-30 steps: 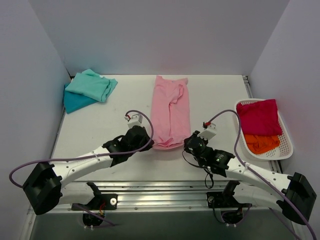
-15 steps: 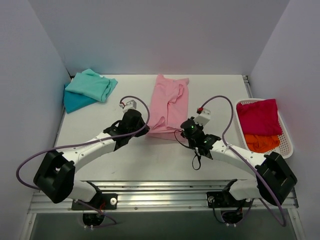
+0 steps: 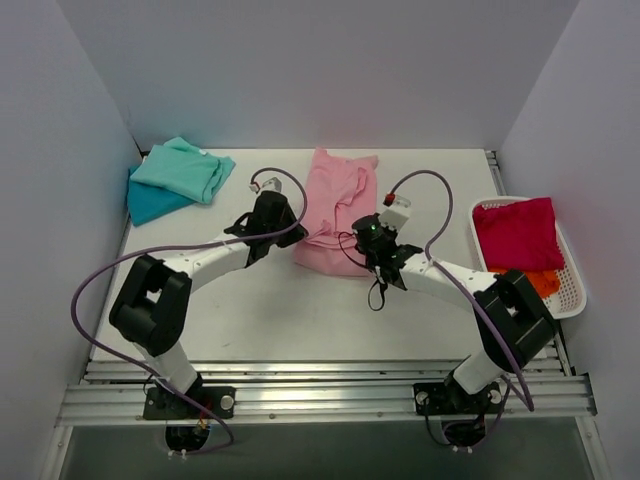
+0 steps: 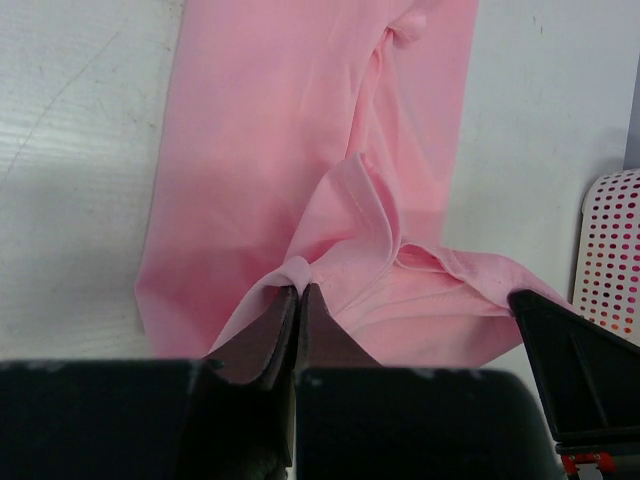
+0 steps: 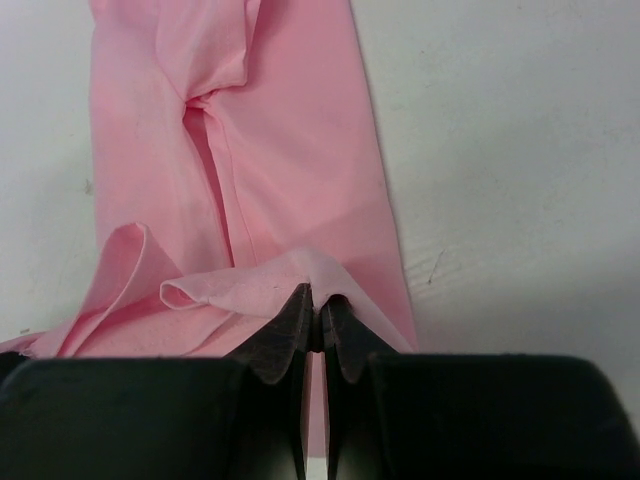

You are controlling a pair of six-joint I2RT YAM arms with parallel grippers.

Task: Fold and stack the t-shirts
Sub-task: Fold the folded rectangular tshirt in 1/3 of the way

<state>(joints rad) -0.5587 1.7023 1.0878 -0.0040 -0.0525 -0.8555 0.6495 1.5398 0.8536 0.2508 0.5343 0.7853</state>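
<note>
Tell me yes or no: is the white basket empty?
No, a crimson t-shirt and an orange t-shirt lie in the white basket.

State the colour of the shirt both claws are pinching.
Light pink; the t-shirt shows best in the left wrist view.

Your top view hangs high above and behind the arm bases, tilted down toward the far side, and takes in the whole tabletop (image 3: 250, 300) from a distance. Each wrist view sits low and close, looking out past its own claw, the left claw (image 4: 300, 292) and the right claw (image 5: 318, 295), toward the far edge. All three share the pink t-shirt (image 3: 345, 195) mid-tabletop; the left wrist view also catches the white basket (image 4: 612, 250) at its right edge.
</note>
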